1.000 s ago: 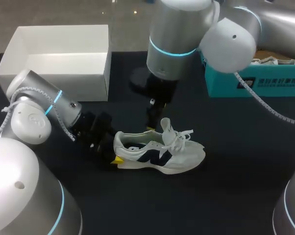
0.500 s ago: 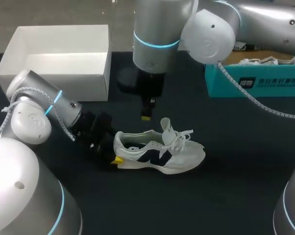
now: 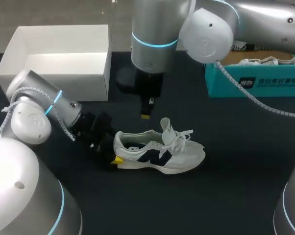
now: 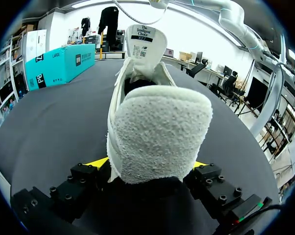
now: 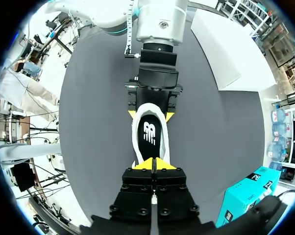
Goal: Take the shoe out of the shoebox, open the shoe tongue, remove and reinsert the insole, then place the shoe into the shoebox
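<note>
The white shoe (image 3: 159, 152) lies on its sole on the black table (image 3: 235, 191), just below the middle of the head view, with its toe toward the right and its heel toward the left. The left gripper (image 3: 115, 157) comes in low from the left and is clamped on the heel. In the left wrist view its yellow tips press the heel (image 4: 157, 132) from both sides.

The tongue (image 3: 166, 125) stands upright, with loose laces (image 3: 184, 134) beside it.

The right gripper (image 3: 145, 116) hangs just above the shoe's opening, near the centre. Its two yellow fingertips (image 5: 146, 164) are pressed together with nothing between them. Ahead of them the dark insole (image 5: 150, 134) lies inside the shoe.

The white shoebox (image 3: 59, 58) stands open at the upper left, apart from the shoe. A teal box (image 3: 250, 81) sits at the upper right.
</note>
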Tool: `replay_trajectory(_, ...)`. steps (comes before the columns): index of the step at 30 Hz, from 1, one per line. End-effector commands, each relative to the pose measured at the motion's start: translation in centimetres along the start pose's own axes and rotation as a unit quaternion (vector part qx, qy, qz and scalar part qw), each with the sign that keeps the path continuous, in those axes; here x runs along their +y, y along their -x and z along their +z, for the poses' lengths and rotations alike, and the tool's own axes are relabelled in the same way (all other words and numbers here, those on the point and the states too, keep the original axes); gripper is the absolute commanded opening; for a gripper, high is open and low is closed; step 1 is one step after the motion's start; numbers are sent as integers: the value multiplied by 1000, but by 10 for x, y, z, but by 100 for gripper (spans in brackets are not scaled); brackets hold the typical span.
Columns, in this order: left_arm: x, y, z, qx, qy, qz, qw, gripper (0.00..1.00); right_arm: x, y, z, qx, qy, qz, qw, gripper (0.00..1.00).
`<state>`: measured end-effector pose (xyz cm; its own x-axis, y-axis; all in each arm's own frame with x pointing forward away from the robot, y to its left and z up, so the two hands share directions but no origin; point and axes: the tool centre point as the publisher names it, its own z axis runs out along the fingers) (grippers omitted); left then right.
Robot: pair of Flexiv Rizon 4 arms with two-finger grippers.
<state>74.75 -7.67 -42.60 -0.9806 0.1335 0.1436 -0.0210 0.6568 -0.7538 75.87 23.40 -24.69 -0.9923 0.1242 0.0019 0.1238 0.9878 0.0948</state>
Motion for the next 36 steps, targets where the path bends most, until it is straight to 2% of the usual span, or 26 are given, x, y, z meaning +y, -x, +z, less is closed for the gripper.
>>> replay_trajectory(1, 2, 0, 1, 0, 0, 0, 1000, 0, 1, -1, 21, 2, -3, -3, 1000, 0)
replay_trajectory(6, 2, 0, 1, 0, 0, 0, 1000, 0, 1, -2, 43, 6, -16, -7, 1000, 0)
replay_trajectory(14, 2, 0, 1, 0, 0, 0, 1000, 0, 2, -1, 72, 13, -11, -28, 999, 0)
replay_trajectory(36, 2, 0, 1, 0, 0, 0, 1000, 0, -13, -2, 110, 34, -31, -55, 997, 0)
